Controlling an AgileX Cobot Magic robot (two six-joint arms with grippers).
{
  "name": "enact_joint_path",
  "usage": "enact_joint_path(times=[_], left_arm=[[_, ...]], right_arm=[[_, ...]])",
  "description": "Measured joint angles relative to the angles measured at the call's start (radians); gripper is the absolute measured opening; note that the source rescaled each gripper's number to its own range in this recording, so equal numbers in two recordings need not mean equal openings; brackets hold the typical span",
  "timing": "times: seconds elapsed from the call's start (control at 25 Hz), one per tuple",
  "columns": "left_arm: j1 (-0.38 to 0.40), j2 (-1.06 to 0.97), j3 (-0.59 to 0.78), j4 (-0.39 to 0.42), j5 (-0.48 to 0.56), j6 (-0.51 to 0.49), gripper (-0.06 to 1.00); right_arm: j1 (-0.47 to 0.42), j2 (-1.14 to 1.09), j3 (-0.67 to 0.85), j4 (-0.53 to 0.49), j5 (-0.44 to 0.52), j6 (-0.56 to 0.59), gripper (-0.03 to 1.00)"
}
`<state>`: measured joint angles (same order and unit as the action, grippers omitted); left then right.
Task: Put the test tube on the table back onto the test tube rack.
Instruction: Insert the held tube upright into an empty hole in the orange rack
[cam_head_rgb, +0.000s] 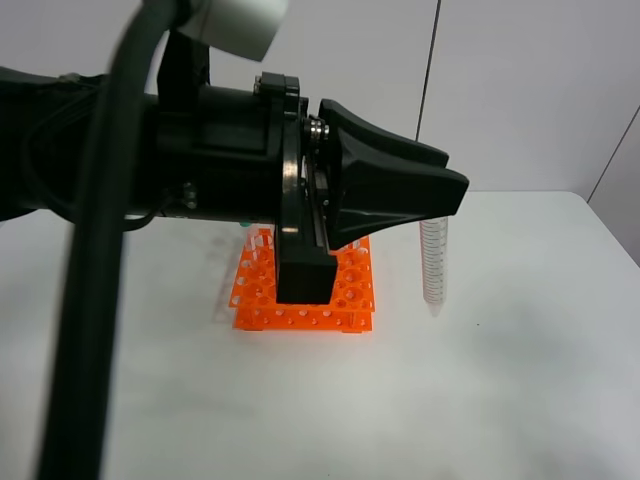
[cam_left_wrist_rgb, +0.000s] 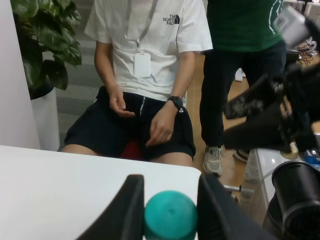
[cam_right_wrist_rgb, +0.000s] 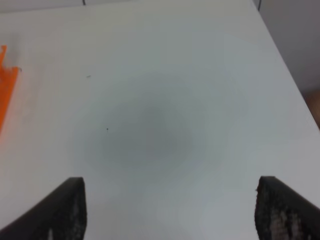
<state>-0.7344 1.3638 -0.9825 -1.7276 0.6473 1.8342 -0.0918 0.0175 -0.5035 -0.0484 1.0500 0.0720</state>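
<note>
My left gripper (cam_head_rgb: 441, 203) is shut on the test tube (cam_head_rgb: 433, 262), a clear graduated tube that hangs upright, pointed tip down, just right of the orange test tube rack (cam_head_rgb: 352, 291) on the white table (cam_head_rgb: 500, 400). In the left wrist view the two fingers (cam_left_wrist_rgb: 131, 209) clamp the tube's teal cap (cam_left_wrist_rgb: 170, 216). My left arm hides part of the rack and whatever stands in it. The tip is well clear of the table. My right gripper (cam_right_wrist_rgb: 170, 210) is open and empty over bare table (cam_right_wrist_rgb: 175, 75), with the rack's edge (cam_right_wrist_rgb: 6, 92) off to one side.
In the left wrist view, a seated person (cam_left_wrist_rgb: 142, 90) and a standing person (cam_left_wrist_rgb: 240, 60) are beyond the table's edge (cam_left_wrist_rgb: 190, 172), with a potted plant (cam_left_wrist_rgb: 42, 45) and a black arm (cam_left_wrist_rgb: 270, 120) nearby. The table's right edge (cam_head_rgb: 610, 225) is near a wall.
</note>
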Motion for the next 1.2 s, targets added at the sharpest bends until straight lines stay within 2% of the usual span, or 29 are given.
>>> enact_joint_path(times=[1.2], left_arm=[[0.0, 0.0, 0.0, 0.012, -0.003, 0.0, 0.0]], right_arm=[[0.0, -0.024, 0.008, -0.005, -0.022, 0.0, 0.81]])
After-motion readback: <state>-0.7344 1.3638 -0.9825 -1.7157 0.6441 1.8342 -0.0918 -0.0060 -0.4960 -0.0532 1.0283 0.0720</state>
